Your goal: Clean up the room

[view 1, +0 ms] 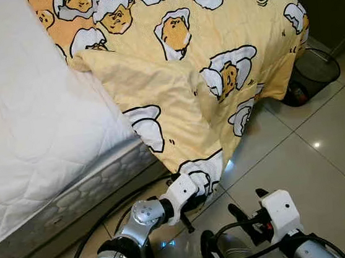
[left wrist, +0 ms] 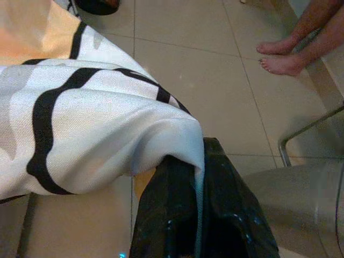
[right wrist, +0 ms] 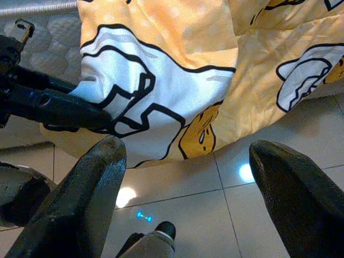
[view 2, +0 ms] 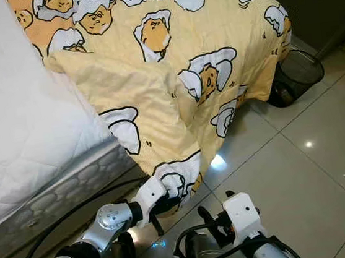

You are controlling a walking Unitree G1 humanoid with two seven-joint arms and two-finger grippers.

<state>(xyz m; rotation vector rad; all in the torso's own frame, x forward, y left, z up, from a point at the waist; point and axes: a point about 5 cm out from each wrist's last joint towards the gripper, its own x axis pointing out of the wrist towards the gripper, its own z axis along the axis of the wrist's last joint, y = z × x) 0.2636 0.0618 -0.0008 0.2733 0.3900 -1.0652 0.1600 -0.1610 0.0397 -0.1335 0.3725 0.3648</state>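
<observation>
Left gripper [view 1: 194, 196] clamped on blanket [view 1: 203, 69] corner hanging off the bed [view 1: 30, 139] edge. Right gripper [view 1: 249, 210] apart, idle nearby. Barely begun; blanket not yet straightened.

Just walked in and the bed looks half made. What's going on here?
The robot's left gripper is shut on the low corner of the yellow blanket, which hangs off the mattress above the tiled floor. The right gripper is open and empty, close by above the floor. A wastebasket stands beside the bed.
</observation>
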